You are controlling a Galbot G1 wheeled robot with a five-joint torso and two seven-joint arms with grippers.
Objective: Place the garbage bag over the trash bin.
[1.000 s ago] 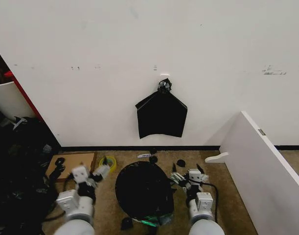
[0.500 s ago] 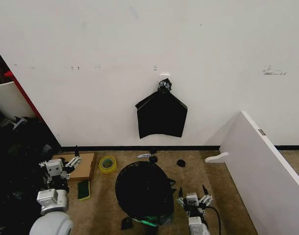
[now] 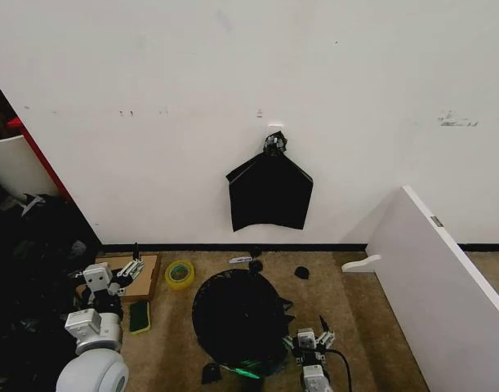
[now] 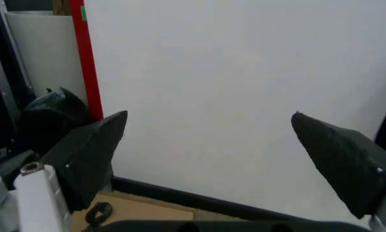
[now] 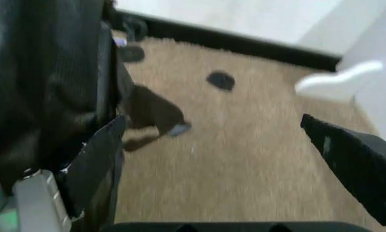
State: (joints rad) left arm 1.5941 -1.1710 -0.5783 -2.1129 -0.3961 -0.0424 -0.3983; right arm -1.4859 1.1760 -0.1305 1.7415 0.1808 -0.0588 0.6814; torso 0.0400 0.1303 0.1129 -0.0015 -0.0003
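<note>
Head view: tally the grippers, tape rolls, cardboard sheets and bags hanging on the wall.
Grippers: 2 (left gripper, right gripper)
Tape roll: 1
Cardboard sheet: 1
Wall bag: 1
Total: 5

head view high, facing wall (image 3: 151, 73) and floor; left wrist view facing wall; right wrist view low, near carpet (image 5: 244, 159).

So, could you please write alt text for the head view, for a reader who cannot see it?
A garbage bag covers the bin on a brown carpet, below a white wall. The open left gripper hangs over a cardboard sheet and the open right gripper beside the bag, both empty.
</note>
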